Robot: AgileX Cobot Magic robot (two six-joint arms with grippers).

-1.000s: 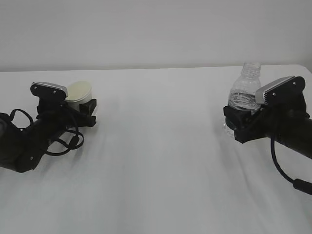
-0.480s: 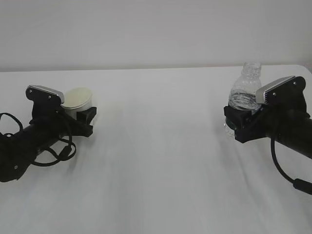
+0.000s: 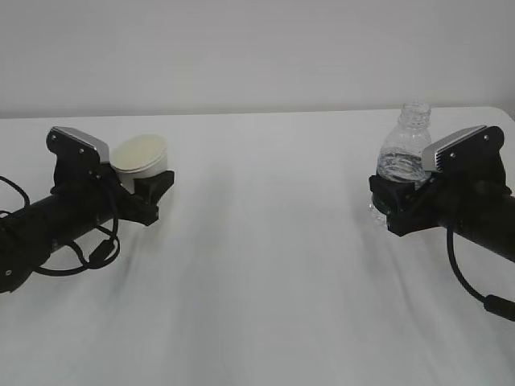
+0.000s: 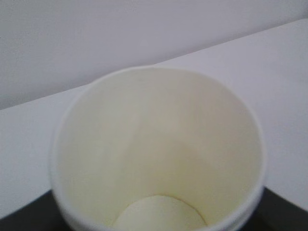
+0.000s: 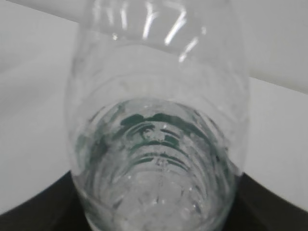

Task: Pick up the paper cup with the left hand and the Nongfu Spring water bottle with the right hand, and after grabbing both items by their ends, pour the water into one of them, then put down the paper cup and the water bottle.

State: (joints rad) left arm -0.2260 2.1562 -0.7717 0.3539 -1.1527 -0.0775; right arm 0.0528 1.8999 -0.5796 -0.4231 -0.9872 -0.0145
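Lifted and swung inward, our left hand (image 3: 145,189) grips the cup (image 3: 140,157) low, mouth clear, while our right hand (image 3: 394,205) clasps the bottle (image 3: 405,157) low, ready for pouring.

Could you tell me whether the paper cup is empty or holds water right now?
Empty, apparently: the paper cup shows a dry cream inside and bare bottom in the left wrist view.

1. No readable text, brand, number or sign in any view.
2. Nongfu Spring water bottle (image 5: 159,144): green label marks show through the ribbed plastic in the right wrist view (distorted smears, no legible characters).
3. Paper cup (image 4: 159,149): plain cream inside and white rim, no print visible.
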